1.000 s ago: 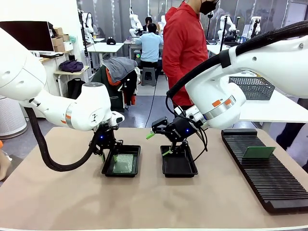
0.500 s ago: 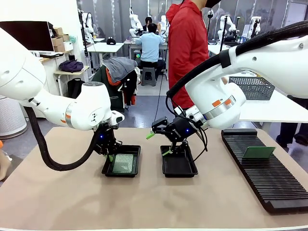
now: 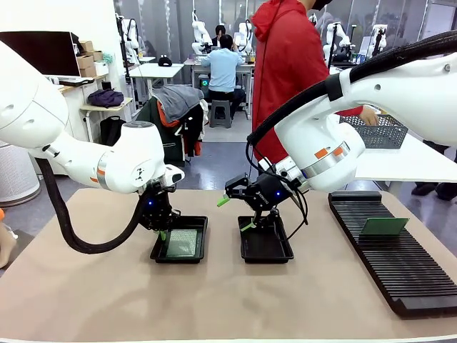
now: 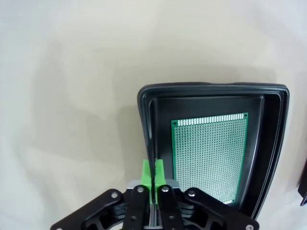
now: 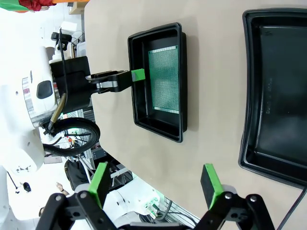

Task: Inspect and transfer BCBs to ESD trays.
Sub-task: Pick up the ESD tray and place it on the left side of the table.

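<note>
1. Two ESD trays lie side by side at mid-table. The left tray (image 3: 178, 260) holds a BCB (image 3: 182, 242) flat on its floor, and the right tray (image 3: 265, 259) has a bare floor.
2. The left gripper (image 4: 153, 165) has its green pads closed on the left tray's left rim. That rim runs in between the pads.
3. In the left wrist view the gripper's black links hide the board's near edge, and the picture's bottom cuts off the tray's near end.
4. The right gripper (image 3: 235, 214) hangs over the right tray's far end, jaws spread wide with nothing between them. From the front it covers that tray's far rim.
5. A second BCB (image 3: 383, 226) stands tilted in the ribbed rack (image 3: 400, 271) at right. The frame cuts off the rack's near right corner.
6. At the far side, a person's hand (image 3: 370, 114) is at a mesh basket (image 3: 382, 132) that is partly hidden behind the right arm.
</note>
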`<state>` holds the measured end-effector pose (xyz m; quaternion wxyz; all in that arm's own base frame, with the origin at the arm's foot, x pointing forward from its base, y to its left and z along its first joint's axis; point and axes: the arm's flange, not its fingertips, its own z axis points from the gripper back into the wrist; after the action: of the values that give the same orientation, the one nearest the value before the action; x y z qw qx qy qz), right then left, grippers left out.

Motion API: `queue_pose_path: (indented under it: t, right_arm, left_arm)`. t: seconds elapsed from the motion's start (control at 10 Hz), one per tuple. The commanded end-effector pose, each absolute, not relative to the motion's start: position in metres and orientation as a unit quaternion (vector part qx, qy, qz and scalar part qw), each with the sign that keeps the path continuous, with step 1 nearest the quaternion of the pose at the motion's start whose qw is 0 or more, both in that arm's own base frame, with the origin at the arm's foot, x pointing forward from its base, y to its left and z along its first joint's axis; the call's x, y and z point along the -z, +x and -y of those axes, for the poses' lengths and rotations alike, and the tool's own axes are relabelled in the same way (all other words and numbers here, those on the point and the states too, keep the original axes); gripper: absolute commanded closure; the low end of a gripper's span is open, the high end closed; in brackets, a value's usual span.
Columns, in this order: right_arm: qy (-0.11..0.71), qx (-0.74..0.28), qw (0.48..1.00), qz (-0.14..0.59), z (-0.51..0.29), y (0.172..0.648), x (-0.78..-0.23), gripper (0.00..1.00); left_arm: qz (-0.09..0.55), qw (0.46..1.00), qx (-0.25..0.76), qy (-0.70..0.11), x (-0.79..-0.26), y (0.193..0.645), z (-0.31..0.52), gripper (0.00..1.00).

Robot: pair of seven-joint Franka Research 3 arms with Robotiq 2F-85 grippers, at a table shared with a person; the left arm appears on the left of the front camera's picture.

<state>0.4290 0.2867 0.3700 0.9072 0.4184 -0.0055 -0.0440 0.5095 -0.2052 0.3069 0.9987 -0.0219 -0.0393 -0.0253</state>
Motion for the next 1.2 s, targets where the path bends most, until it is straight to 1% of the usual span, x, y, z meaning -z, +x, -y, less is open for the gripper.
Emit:
queue_pose_path:
  t: [0.0,0.5,0.6,0.7,1.1]
  right_arm:
    - [0.410,0.049,0.911,0.005,-0.290,0.431,-0.372,0.00]
    - [0.410,0.049,0.911,0.005,-0.290,0.431,-0.372,0.00]
    - [0.410,0.049,0.911,0.005,-0.290,0.431,-0.372,0.00]
    - [0.410,0.049,0.911,0.005,-0.290,0.431,-0.372,0.00]
    - [0.410,0.049,0.911,0.005,-0.290,0.431,-0.372,0.00]
  left_arm:
    - [0.042,0.999,0.026,-0.023,-0.307,0.510,0.205,1.00]
    - [0.042,0.999,0.026,-0.023,-0.307,0.510,0.205,1.00]
    - [0.039,0.999,0.025,-0.022,-0.307,0.509,0.205,0.97]
    - [0.048,0.997,0.031,-0.046,-0.318,0.503,0.195,0.97]
    - [0.053,0.994,0.036,-0.090,-0.359,0.491,0.149,0.97]
